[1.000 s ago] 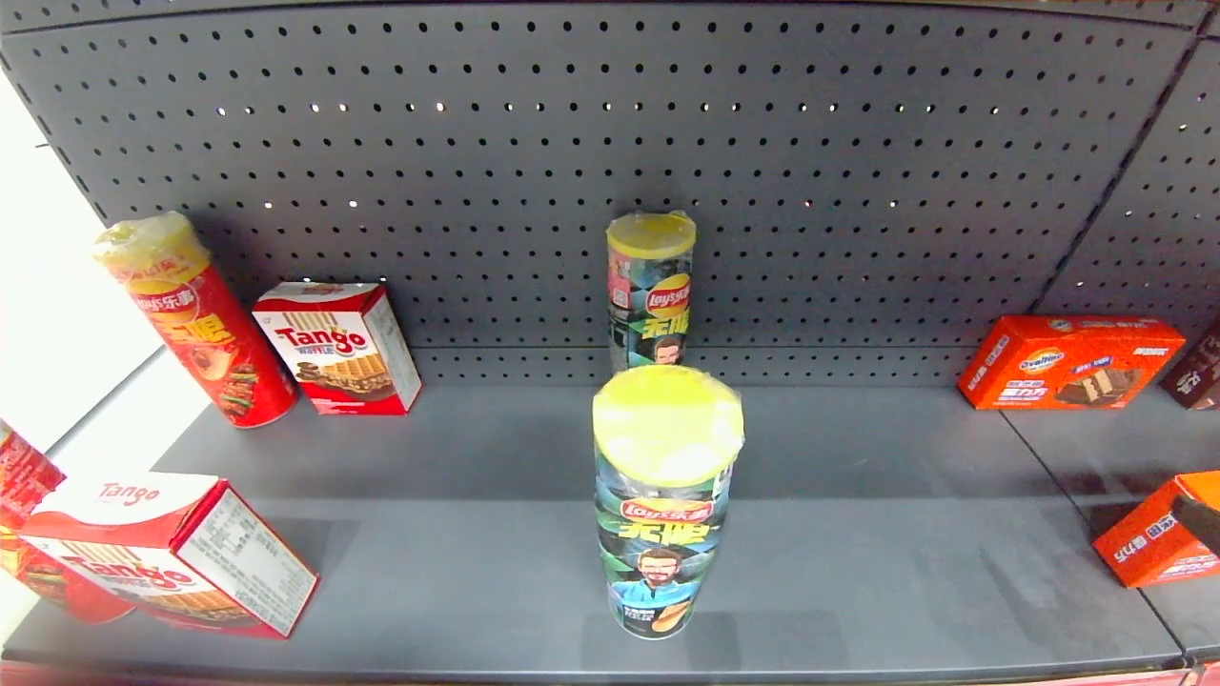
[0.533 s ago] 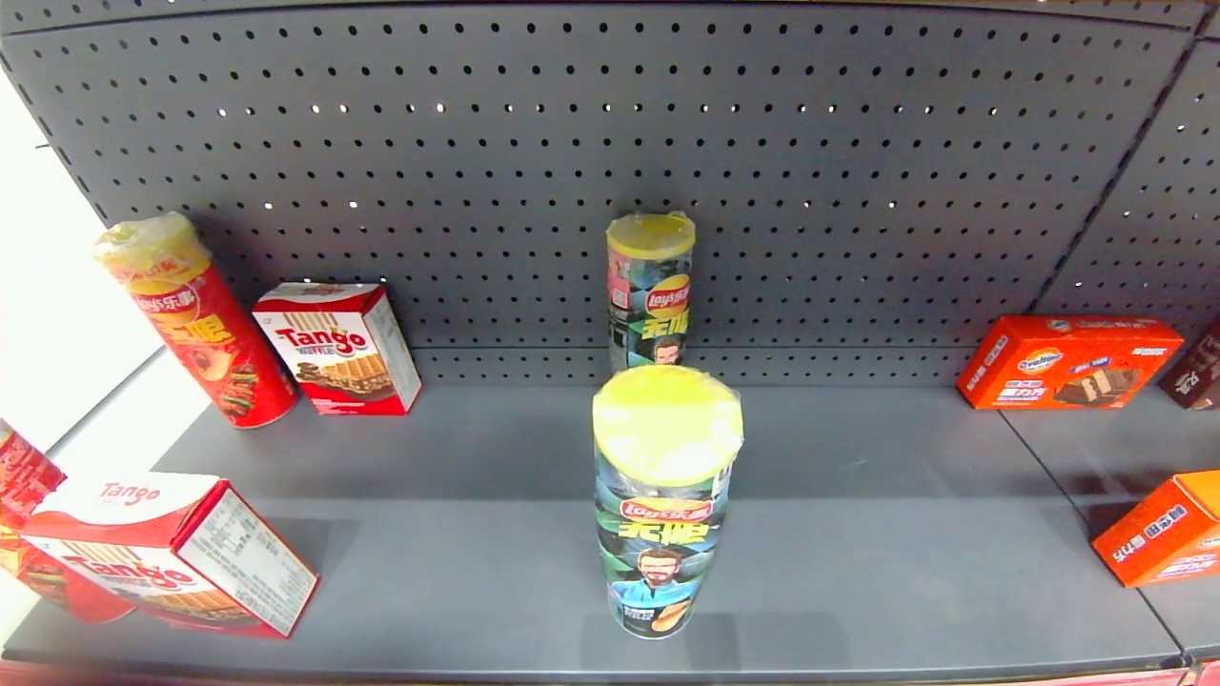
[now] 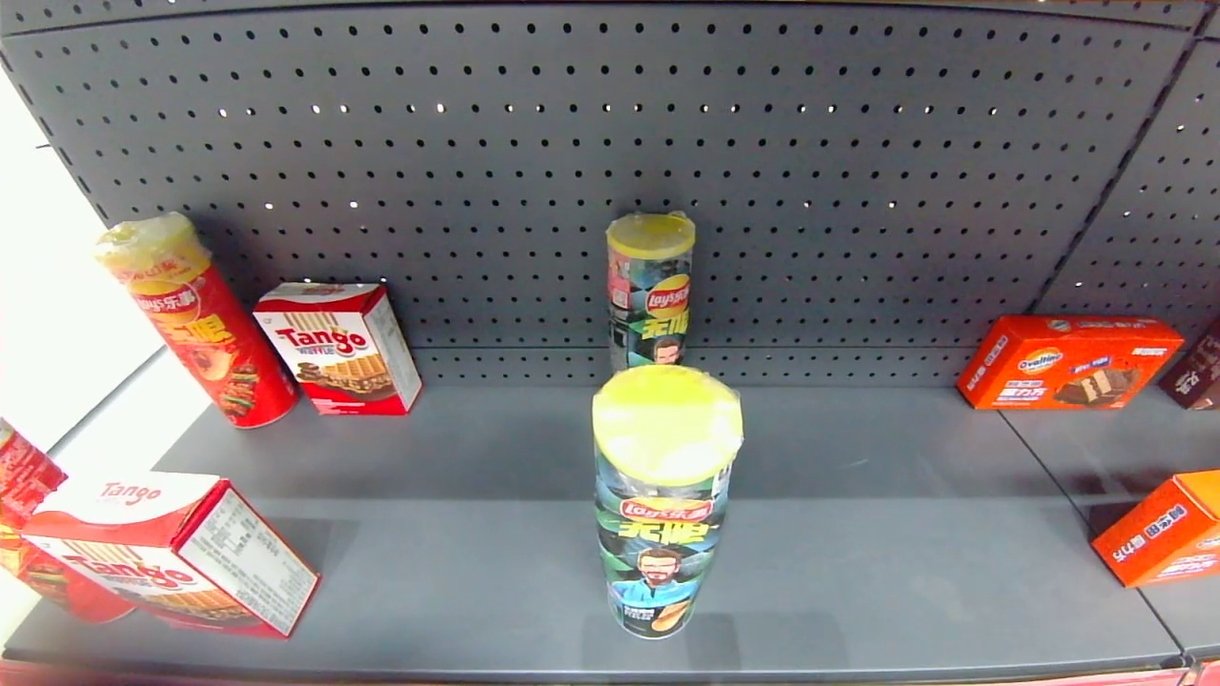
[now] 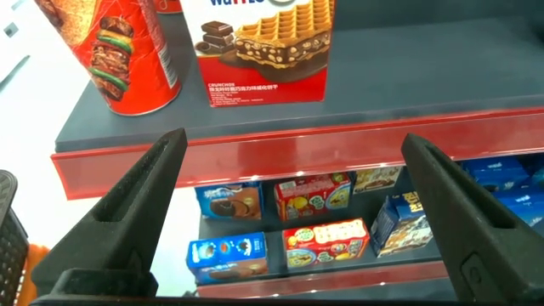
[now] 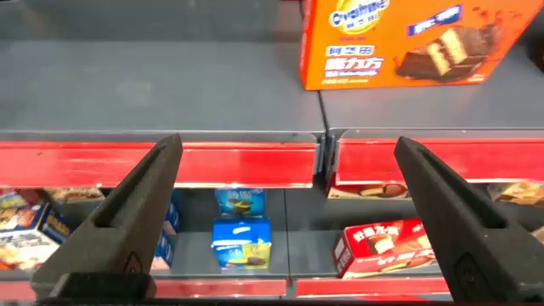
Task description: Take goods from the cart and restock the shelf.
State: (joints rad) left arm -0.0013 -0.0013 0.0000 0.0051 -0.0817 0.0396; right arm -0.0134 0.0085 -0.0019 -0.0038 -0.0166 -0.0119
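Dark grey perforated back panel (image 3: 610, 114) spans the far side, and points of light show through some of its holes. Grey metal shelf deck (image 3: 858, 534) runs left to right. A seam (image 3: 1060, 486) at right joins it to a second bay (image 3: 1106, 448). Glossy red front rail (image 4: 297, 149) edges the near side, with a lower tier (image 5: 310, 255) beneath. Bright white light (image 3: 38, 286) at far left.

Left hand (image 4: 293, 138), right hand (image 5: 287, 143): black wedges
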